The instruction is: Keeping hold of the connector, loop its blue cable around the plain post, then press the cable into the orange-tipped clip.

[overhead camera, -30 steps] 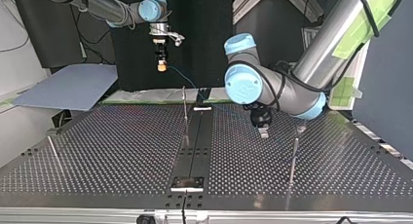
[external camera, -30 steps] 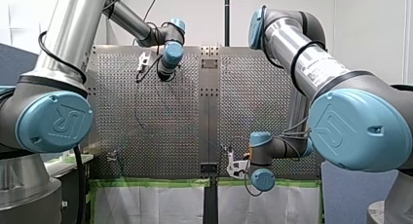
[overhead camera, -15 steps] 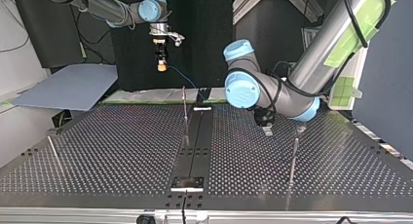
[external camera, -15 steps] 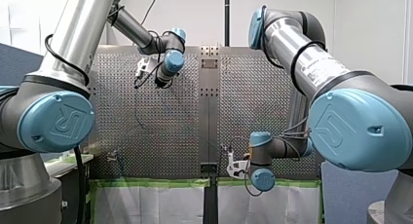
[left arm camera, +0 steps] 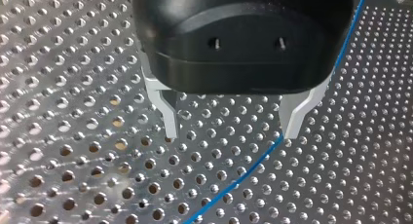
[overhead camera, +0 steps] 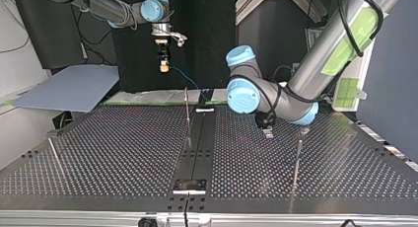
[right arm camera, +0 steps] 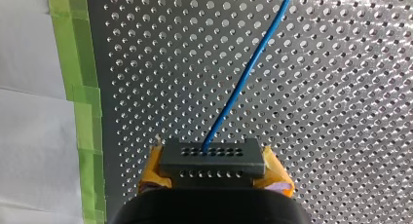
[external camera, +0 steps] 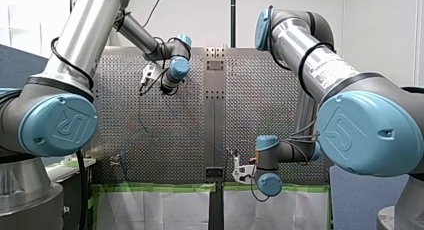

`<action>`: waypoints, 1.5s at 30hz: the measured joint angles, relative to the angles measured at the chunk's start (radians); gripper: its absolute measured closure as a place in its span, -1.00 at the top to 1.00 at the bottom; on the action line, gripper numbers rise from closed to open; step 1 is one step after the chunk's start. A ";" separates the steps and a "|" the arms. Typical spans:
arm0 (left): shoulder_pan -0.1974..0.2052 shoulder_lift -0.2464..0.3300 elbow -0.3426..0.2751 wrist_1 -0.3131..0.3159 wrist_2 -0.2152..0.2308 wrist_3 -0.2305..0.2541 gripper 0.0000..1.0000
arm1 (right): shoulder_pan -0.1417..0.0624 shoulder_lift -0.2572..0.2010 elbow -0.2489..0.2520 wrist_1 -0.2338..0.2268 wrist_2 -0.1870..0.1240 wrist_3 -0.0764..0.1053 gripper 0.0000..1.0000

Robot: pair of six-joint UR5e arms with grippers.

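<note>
My right gripper is shut on a grey connector, its yellow pads on the connector's two sides. A blue cable runs from the connector over the perforated board. In the top view my right gripper hangs above the table's far edge, and the cable slopes down toward a thin metal post. My left gripper is open just above the board, its metal fingers empty, and the blue cable passes beside one fingertip. In the top view my left gripper stands near another post. I cannot make out any orange-tipped clip.
A third thin post stands at the top view's left. Green tape lines the board's edge beside my right gripper. A grey-blue sheet lies beyond the table at the top view's far left. A black strip runs down the table's middle.
My left arm's wrist and elbow have swung a little, and in the front view its gripper has dropped slightly. My right arm holds the connector in the same place.
</note>
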 joint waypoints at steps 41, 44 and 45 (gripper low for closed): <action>0.035 -0.236 0.096 0.044 0.068 -0.035 1.00 | 0.000 0.000 -0.009 0.002 -0.004 -0.005 -1.00; 0.030 -0.252 0.096 0.053 0.084 -0.035 1.00 | 0.000 0.000 -0.009 0.003 -0.004 -0.005 -1.00; 0.028 -0.258 0.096 0.055 0.088 -0.035 1.00 | 0.000 0.000 -0.009 0.003 -0.004 -0.005 -1.00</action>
